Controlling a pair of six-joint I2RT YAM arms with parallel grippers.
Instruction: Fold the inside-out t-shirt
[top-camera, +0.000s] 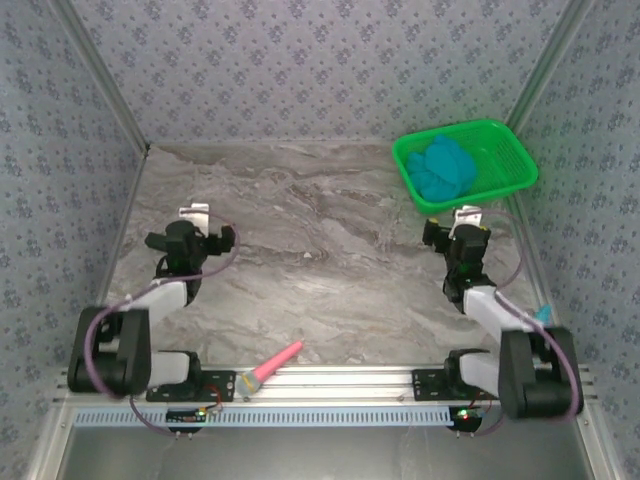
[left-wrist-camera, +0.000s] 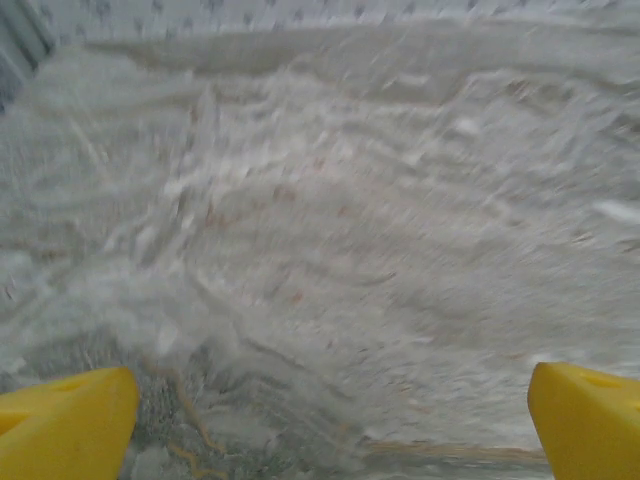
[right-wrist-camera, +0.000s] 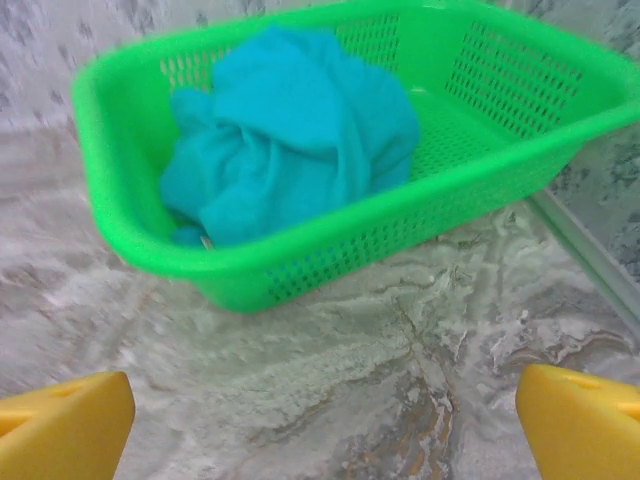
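T-shirt (top-camera: 443, 168): lay bunched inside the green basket (top-camera: 505, 155), far right of the table (top-camera: 300, 220).
Left gripper (left-wrist-camera: 328, 425): jaws stood wide apart, nothing held.
Right gripper (right-wrist-camera: 325, 425): jaws stood wide apart, nothing held, facing the basket.

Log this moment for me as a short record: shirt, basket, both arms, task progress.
t-shirt: teal, bunched up inside the basket
basket: green plastic, at the far right corner of the table
left gripper: jaws open, holding nothing, over bare table
right gripper: jaws open, holding nothing, facing the basket, short of it
folding: not yet begun
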